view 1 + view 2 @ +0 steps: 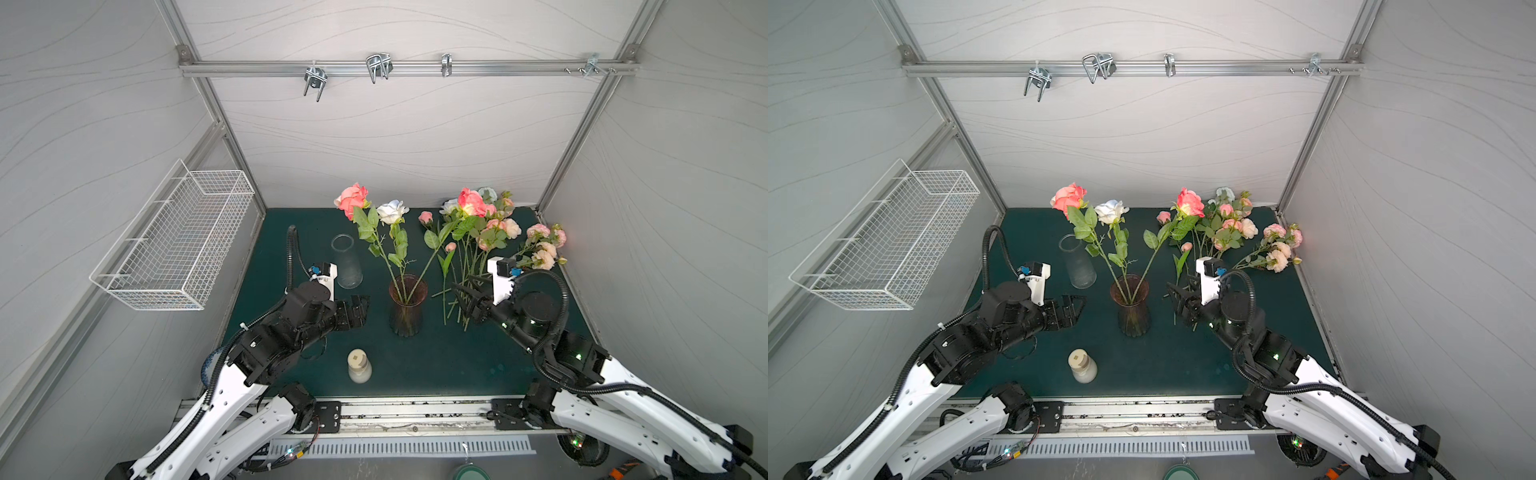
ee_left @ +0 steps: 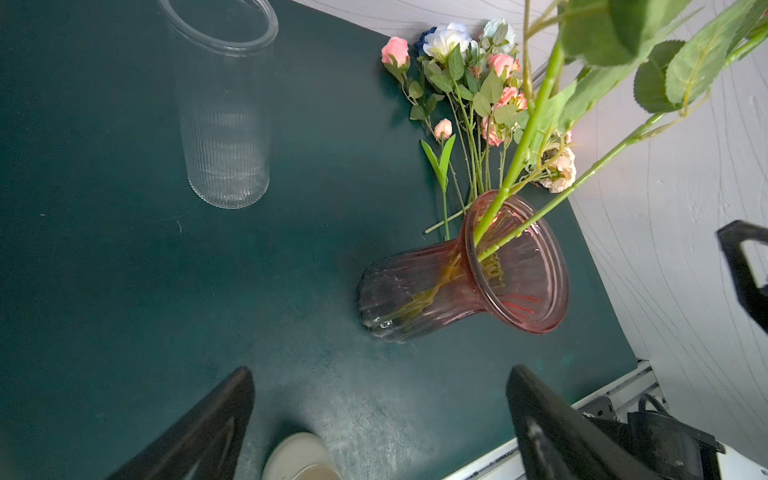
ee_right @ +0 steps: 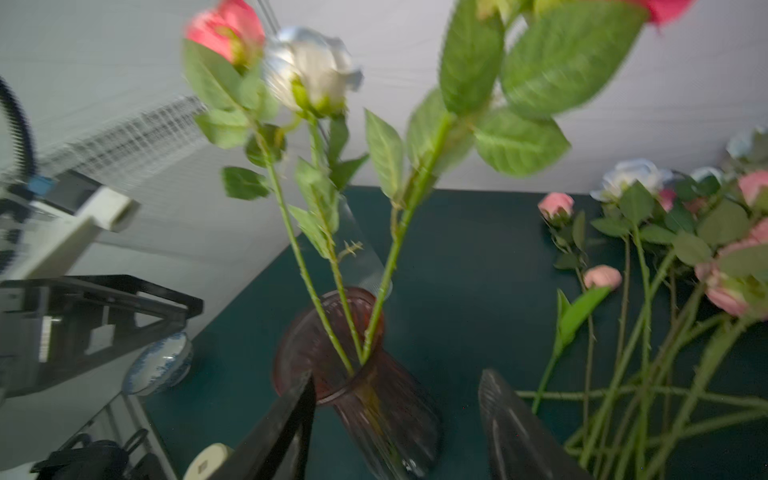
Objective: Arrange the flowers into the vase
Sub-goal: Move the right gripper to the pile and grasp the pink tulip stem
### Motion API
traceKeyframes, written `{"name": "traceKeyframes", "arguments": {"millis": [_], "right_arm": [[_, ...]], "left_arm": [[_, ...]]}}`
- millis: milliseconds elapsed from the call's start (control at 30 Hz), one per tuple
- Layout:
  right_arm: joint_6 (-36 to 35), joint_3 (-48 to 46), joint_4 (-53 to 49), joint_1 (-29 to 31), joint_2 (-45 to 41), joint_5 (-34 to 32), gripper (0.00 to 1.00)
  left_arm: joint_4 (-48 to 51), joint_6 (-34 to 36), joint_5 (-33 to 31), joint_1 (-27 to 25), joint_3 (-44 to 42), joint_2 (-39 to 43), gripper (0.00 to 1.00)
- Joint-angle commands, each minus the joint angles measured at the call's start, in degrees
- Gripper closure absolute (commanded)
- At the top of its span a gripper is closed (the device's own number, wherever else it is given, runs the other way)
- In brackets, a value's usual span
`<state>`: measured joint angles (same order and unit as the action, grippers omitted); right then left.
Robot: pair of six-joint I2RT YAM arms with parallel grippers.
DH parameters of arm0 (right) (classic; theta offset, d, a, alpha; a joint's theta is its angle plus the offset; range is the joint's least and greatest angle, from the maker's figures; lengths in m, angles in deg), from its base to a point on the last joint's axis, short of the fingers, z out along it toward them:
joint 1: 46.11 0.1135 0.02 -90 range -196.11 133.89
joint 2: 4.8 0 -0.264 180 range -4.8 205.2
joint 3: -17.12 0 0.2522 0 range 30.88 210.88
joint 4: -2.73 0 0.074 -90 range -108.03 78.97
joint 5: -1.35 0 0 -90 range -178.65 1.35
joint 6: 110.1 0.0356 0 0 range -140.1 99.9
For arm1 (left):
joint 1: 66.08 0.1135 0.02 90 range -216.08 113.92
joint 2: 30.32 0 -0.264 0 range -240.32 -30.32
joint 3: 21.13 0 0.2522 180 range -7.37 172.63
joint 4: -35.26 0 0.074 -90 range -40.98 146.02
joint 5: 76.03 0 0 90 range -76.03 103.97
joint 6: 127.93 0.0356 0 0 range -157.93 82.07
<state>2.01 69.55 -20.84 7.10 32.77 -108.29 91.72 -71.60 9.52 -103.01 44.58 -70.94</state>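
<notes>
A pink glass vase [image 1: 407,309] stands mid-counter [image 1: 440,365] holding three flowers [image 1: 401,243]: two coral roses and a white one. The other flowers [image 1: 492,232] lie heaped toward the far right corner. The left gripper [image 1: 361,311] sits wide open and empty just left of the vase. The right gripper [image 1: 462,298], jaws parted and holding nothing, hovers over the heap's stem ends.
</notes>
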Motion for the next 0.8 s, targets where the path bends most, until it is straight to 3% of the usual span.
{"name": "traceKeyframes", "arguments": {"millis": [0, 133, 233, 500, 767], "right_arm": [[6.6, -0.7, -6.2, -4.0, 2.9, -3.8, 0.39], [11.0, 0.1, -2.9, -19.0, 14.0, 15.6, 0.42], [12.4, 4.5, -2.3, -24.4, 27.1, 21.5, 0.43], [10.7, 19.5, -4.0, -24.3, 55.5, 17.7, 0.47], [10.4, 27.4, -4.1, -24.3, 68.6, 14.7, 0.51]], "left_arm": [[-2.8, -0.5, 1.7, -0.2, 1.5, 0.0, 0.04], [-2.7, -0.7, 0.7, -0.2, 0.7, 1.1, 0.03], [-1.7, -0.7, -0.5, -0.2, 0.5, 2.1, 0.03], [0.4, -0.3, -2.8, -0.2, 0.3, 5.1, 0.02], [1.9, 0.2, -4.6, -0.2, -0.5, 7.4, 0.01]]}}
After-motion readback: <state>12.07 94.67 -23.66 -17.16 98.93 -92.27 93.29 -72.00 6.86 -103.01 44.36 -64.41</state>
